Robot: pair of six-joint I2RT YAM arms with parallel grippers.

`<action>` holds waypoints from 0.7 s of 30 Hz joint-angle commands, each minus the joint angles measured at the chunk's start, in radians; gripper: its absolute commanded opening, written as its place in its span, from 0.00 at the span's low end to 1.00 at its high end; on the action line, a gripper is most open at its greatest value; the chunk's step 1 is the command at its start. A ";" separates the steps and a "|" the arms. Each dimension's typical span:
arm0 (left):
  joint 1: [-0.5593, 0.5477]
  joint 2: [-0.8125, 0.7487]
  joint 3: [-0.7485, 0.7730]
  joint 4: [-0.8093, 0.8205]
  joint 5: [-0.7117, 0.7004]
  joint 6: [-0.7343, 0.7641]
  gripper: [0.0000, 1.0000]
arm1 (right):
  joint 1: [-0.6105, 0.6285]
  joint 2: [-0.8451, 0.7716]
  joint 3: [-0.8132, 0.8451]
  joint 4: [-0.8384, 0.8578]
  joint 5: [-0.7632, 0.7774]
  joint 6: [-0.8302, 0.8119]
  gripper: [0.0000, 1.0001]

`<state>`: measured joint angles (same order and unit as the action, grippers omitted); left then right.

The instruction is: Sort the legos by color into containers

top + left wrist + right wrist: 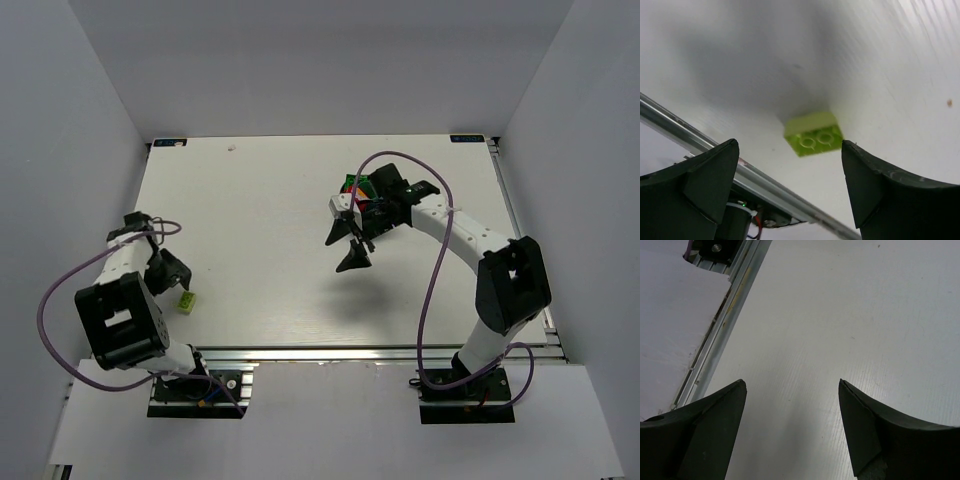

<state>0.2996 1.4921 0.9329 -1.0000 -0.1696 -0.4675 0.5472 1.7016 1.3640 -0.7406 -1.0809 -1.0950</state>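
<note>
While left claw [788, 159], right claw [791, 390] stand spread — lime lego [814, 134] lies near front rail [700, 139], untouched.

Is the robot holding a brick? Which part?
No, nothing is held. The left gripper and right gripper are open and empty; the lime brick lies loose ahead of the left one.

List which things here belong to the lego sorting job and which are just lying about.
Job:
- lime lego, lying loose ahead of the open left gripper
- coloured legos bunched by the right arm's wrist; what holds them is hidden
- right gripper, open and empty

Lying about:
- purple cables
- aluminium rail
</note>
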 commanded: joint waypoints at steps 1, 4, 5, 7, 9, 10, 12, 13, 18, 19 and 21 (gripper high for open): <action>0.117 -0.085 -0.035 0.076 0.085 -0.054 0.93 | -0.013 -0.036 -0.037 0.033 -0.042 0.018 0.79; 0.144 -0.076 -0.080 0.122 0.148 -0.059 0.93 | -0.023 -0.048 -0.060 0.055 -0.051 0.050 0.79; 0.142 -0.070 -0.089 0.130 0.183 -0.060 0.93 | -0.024 -0.049 -0.065 0.060 -0.051 0.053 0.79; 0.142 -0.061 -0.124 0.153 0.229 -0.072 0.93 | -0.029 -0.051 -0.068 0.061 -0.050 0.053 0.79; 0.144 -0.062 -0.143 0.192 0.257 -0.085 0.93 | -0.032 -0.053 -0.071 0.063 -0.048 0.058 0.79; 0.144 -0.064 -0.157 0.211 0.263 -0.095 0.93 | -0.032 -0.054 -0.072 0.063 -0.050 0.060 0.79; 0.144 -0.061 -0.169 0.227 0.285 -0.112 0.93 | -0.033 -0.054 -0.072 0.063 -0.051 0.064 0.79; 0.142 -0.058 -0.177 0.241 0.288 -0.117 0.93 | -0.033 -0.054 -0.077 0.063 -0.054 0.066 0.79; 0.145 -0.052 -0.204 0.276 0.272 -0.149 0.90 | -0.035 -0.059 -0.085 0.061 -0.054 0.072 0.79; 0.144 -0.053 -0.209 0.288 0.269 -0.155 0.85 | -0.035 -0.060 -0.085 0.061 -0.051 0.070 0.79; 0.145 -0.059 -0.210 0.300 0.263 -0.174 0.75 | -0.038 -0.065 -0.091 0.060 -0.050 0.070 0.79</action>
<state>0.4423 1.4456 0.7429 -0.7715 0.0872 -0.6052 0.5163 1.6848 1.2881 -0.6945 -1.1030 -1.0279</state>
